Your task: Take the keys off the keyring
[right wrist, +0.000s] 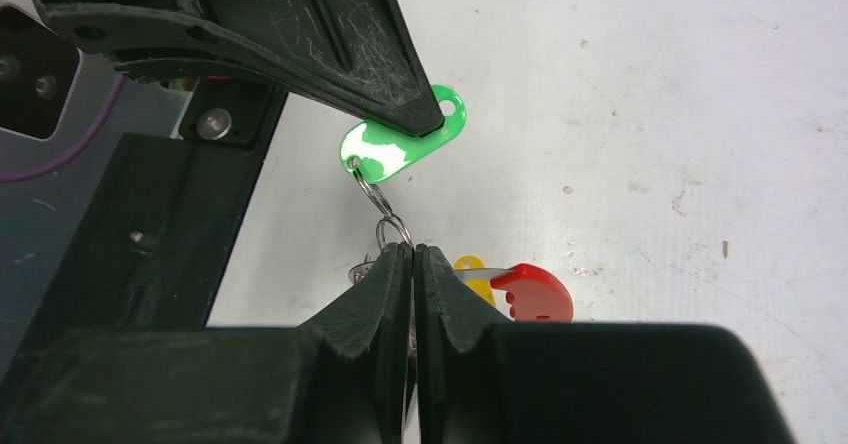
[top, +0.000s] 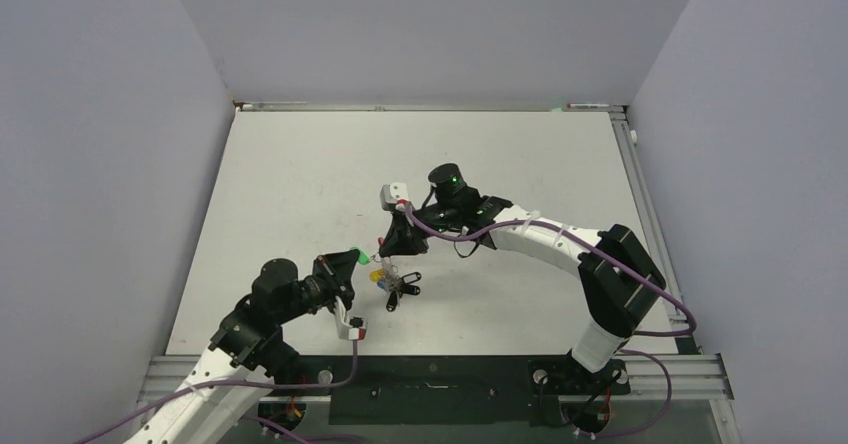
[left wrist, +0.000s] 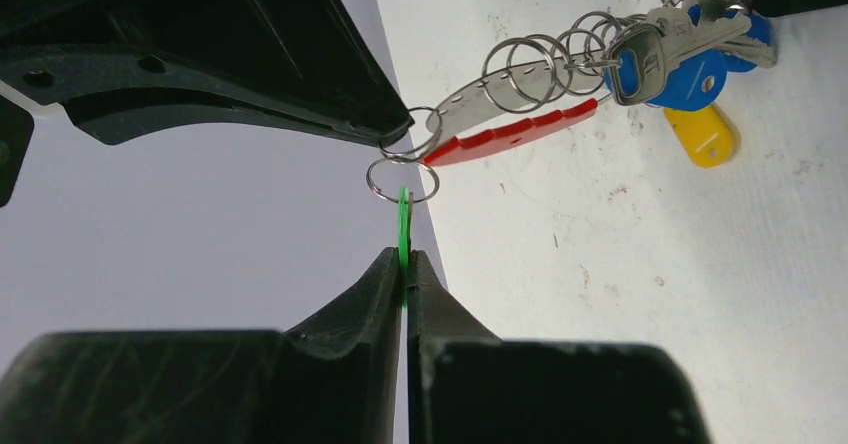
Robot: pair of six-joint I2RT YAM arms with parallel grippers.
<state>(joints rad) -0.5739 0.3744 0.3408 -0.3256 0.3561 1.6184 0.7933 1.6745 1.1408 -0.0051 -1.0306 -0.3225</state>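
My left gripper (left wrist: pixel 405 264) is shut on the green tag (left wrist: pixel 404 226) of one key, edge-on between its fingers. That tag (right wrist: pixel 395 149) hangs by small split rings from the grey keyring with the red arc (left wrist: pixel 510 134). My right gripper (right wrist: pixel 413 254) is shut on the near end of the keyring, whose red part (right wrist: pixel 535 289) shows beside its fingers. The blue keys (left wrist: pixel 690 74) and a yellow tag (left wrist: pixel 705 134) hang at the keyring's far end. In the top view both grippers (top: pixel 358 260) (top: pixel 390 249) meet mid-table above the bunch of keys (top: pixel 392 280).
The white table (top: pixel 300 184) is walled by grey panels on three sides. A metal rail (top: pixel 450 374) with the arm bases runs along the near edge. Purple cables (top: pixel 470 232) trail along the right arm.
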